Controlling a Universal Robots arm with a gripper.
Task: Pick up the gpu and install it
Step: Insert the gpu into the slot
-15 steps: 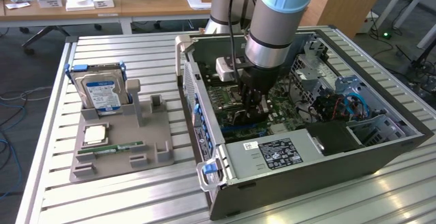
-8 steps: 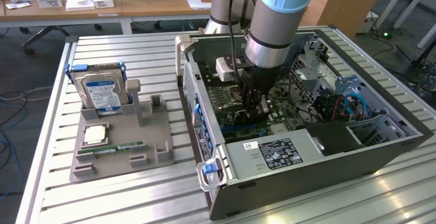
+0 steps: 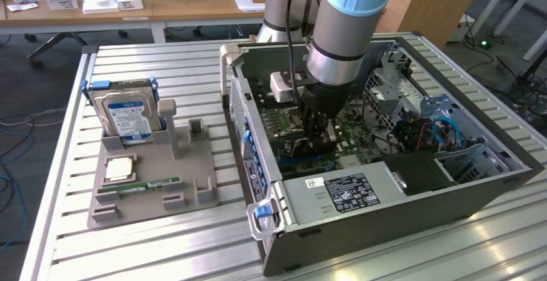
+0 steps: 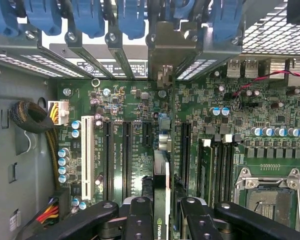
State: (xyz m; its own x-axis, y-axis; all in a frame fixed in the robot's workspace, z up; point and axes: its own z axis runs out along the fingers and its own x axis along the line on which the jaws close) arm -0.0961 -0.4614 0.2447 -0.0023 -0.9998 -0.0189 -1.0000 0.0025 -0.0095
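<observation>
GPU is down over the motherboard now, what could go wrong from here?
1. The gpu, gripped edge-on in the claw, may sit off its slot among the neighbouring slots and jam.
2. Its bracket could catch the rear frame.
3. The cable bundle lies close by.

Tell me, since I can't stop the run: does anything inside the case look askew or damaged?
Nothing stands out. The gripper holds the gpu edge-on over the motherboard, in line with its slots.
</observation>
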